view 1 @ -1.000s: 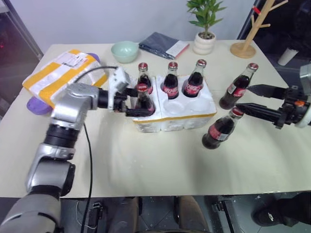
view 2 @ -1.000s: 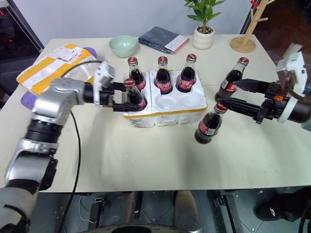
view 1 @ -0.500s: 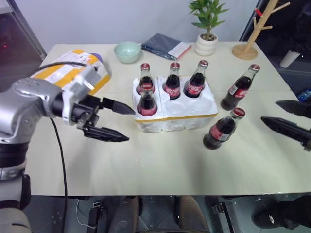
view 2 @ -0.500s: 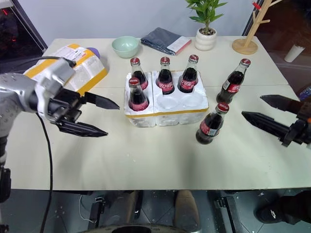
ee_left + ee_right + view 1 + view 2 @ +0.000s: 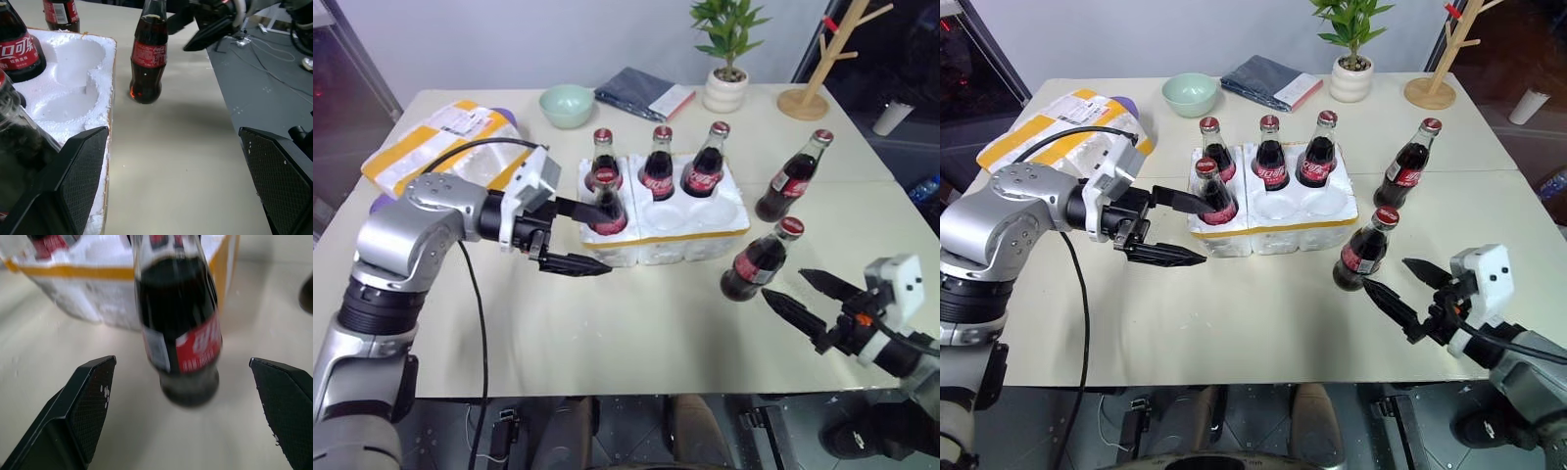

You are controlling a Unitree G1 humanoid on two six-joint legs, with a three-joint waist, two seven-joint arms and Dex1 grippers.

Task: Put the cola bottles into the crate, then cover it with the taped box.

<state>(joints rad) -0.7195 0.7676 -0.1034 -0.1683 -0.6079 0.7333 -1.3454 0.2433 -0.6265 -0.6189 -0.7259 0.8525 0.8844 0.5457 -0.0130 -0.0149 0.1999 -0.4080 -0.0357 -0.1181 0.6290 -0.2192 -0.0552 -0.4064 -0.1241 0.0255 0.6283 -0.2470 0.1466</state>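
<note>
The white foam crate (image 5: 680, 227) holds several cola bottles: three in the back row (image 5: 657, 163) and one at the front left (image 5: 607, 205). Two more cola bottles stand on the table to its right, one far (image 5: 792, 176) and one near (image 5: 758, 260). My left gripper (image 5: 601, 240) is open at the crate's front left corner, level with the front-left bottle, holding nothing. My right gripper (image 5: 1385, 272) is open, low over the table, pointing at the near loose bottle (image 5: 178, 328), which stands ahead of its spread fingers. The taped box (image 5: 440, 139) lies at the far left.
Along the table's back edge stand a green bowl (image 5: 565, 104), a folded dark cloth (image 5: 642, 93), a potted plant (image 5: 725, 86) and a wooden stand (image 5: 806, 99). A purple object (image 5: 380, 206) pokes out under the taped box. The table's front edge is close to my right gripper.
My left gripper has drawn back from around the front-left bottle, which stays in its well. My right gripper has sunk from beside the two loose bottles toward the table's front edge.
</note>
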